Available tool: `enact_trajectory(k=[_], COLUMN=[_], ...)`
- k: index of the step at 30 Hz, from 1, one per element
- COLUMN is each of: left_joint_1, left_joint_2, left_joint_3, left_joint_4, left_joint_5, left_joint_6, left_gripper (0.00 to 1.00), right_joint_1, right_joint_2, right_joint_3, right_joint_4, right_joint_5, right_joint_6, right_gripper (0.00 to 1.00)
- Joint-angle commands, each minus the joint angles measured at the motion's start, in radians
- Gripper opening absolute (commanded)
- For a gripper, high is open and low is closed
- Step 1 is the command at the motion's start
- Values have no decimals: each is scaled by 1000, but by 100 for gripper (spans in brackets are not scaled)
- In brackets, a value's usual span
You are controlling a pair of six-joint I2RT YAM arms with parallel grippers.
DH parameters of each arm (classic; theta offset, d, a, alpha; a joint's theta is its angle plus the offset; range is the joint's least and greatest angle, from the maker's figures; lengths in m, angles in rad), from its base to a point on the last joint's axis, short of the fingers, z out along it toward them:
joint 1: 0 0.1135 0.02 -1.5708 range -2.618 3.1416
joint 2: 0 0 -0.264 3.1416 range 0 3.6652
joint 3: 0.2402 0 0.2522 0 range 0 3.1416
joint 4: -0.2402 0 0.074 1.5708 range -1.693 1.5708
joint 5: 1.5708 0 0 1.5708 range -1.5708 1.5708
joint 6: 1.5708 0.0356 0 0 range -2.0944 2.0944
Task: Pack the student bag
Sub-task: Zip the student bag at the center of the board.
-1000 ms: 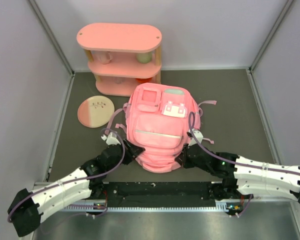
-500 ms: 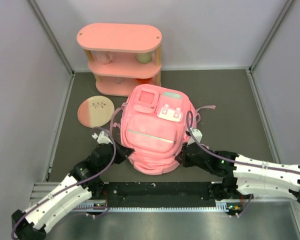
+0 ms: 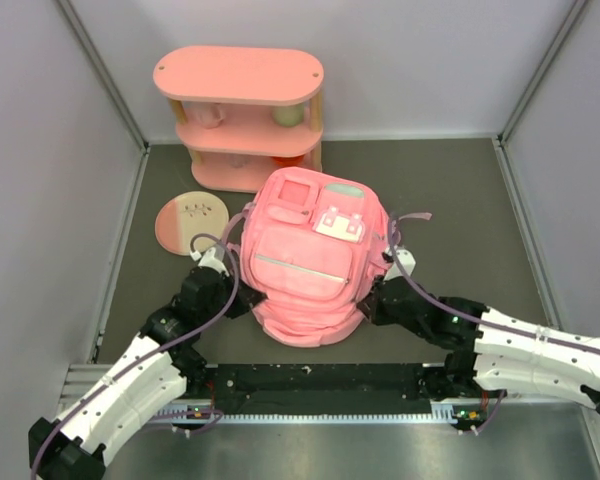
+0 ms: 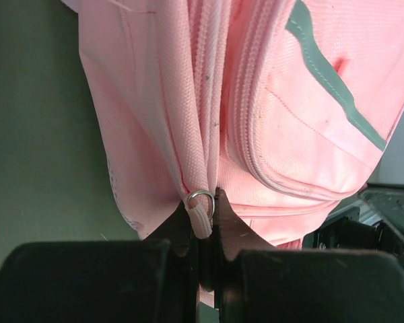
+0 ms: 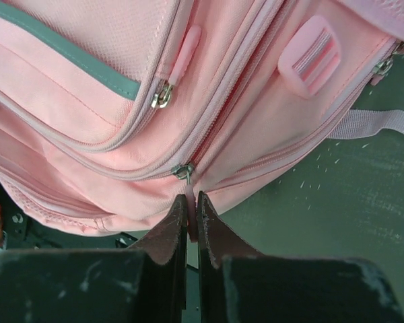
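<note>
left fingers [image 4: 237,230], right fingers [image 5: 167,230] pinch student bag [image 3: 300,272] sides

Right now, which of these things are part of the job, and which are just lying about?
In the job: student bag; its pull tabs, pinched in both jaws.
Just lying about: pink shelf; cups on it; round plate.

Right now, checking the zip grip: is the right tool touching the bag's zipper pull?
Touching. The right wrist view shows the right tool shut on the zipper pull of the student bag, pinching its pink tab.
</note>
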Motion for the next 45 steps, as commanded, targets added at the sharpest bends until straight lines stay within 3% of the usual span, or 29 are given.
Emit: enact_trajectory(k=[1,7,16,23,26,45], left_joint_1=[26,29,41,43,43,46], left_joint_2=[18,15,38,50,64,79], left_joint_3=[56,38,39,12,6,10], left_joint_4=[10,33,79,120,134,145], left_joint_5=[-89,-48,54,75,86,87], left_joint_6=[146,152,149,123,120,118], left_gripper=[0,0,0,0,0,0], right_joint_1=[-106,-215,-272,-272,-272,-272], right_joint_2=[-108,-196,-168,-110,-78,71], right_joint_3=[-31,-49,-43,-86,-103,-129], right_joint_4=[-124,-129,-95,55,81,178], right_joint_5=[110,70,38,-290,-359,-355], right_joint_6=[-69,-139,-184,-254,-265,-215], right_gripper=[0,0,0,0,0,3])
